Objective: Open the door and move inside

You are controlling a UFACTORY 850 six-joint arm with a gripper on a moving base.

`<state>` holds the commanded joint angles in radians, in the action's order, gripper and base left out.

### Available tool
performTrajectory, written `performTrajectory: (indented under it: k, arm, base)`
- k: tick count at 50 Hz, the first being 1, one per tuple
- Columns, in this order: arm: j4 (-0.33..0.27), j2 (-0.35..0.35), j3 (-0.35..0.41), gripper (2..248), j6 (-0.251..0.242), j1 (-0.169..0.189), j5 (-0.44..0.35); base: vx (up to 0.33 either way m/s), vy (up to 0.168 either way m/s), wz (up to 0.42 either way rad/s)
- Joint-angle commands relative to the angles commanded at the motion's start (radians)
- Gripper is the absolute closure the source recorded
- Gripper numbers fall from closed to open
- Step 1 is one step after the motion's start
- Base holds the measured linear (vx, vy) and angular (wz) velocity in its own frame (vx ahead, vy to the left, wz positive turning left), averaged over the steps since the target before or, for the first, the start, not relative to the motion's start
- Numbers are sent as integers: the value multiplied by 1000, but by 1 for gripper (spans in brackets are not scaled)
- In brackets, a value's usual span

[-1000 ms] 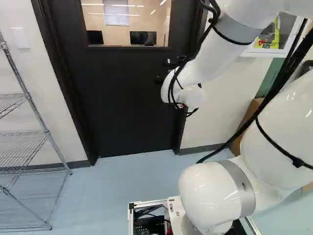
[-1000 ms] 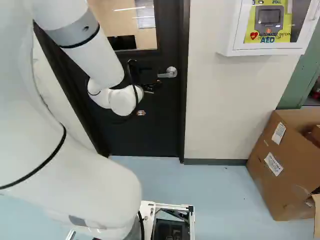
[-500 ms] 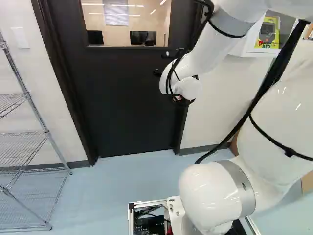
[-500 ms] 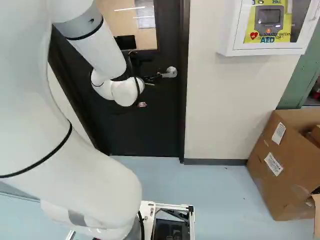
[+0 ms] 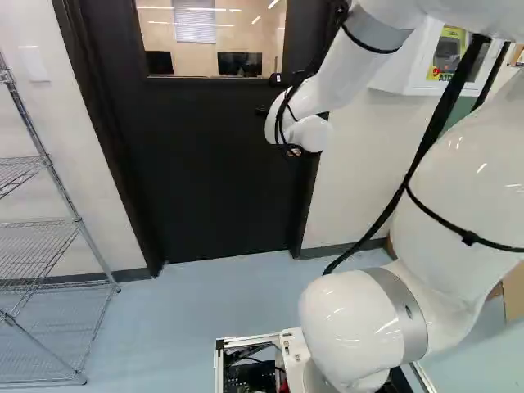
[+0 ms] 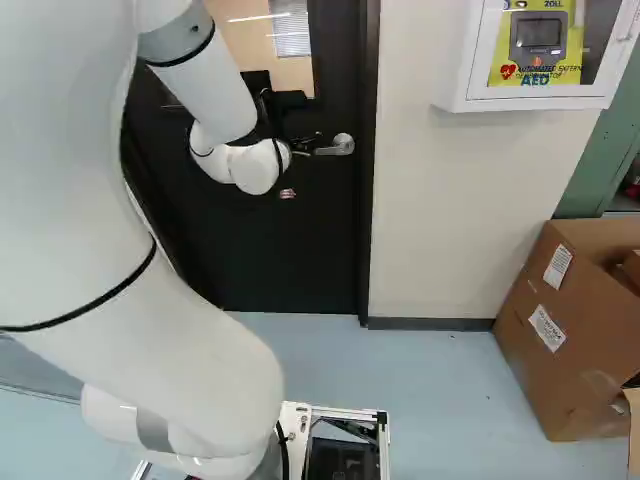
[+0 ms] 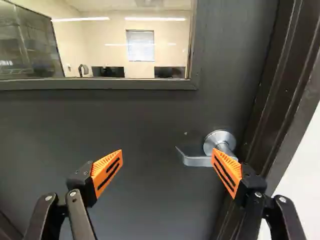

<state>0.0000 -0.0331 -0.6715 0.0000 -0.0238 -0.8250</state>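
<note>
In the right base view my gripper is up by the silver lever handle of the black door. The door stands closed in its frame. The wrist view shows my gripper open, orange pads wide apart with nothing held. Ahead of it is the door. The lever handle lies beyond the fingers, its free end in line with the gap and its round base partly behind one orange pad. Whether that pad touches the handle, I cannot tell.
A wire shelf stands left of the door in the left base view. Right of the door, in the right base view, a white AED cabinet hangs on the wall above a cardboard box. The door has a window.
My arm has shifted in both base views: its wrist has risen against the door, slightly leftward in the left base view and rightward in the right one. Base and door have not moved.
</note>
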Motion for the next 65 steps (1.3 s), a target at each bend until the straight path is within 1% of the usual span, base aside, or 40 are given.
performTrajectory:
  k: [36,51,65]
  arm:
    - [0,115,-195,3,0,1,205]
    - [0,186,-258,3,0,-4,220]
    - [0,219,-263,3,0,-5,220]
  base:
    - [0,0,0]
    - [0,0,0]
    - [0,0,0]
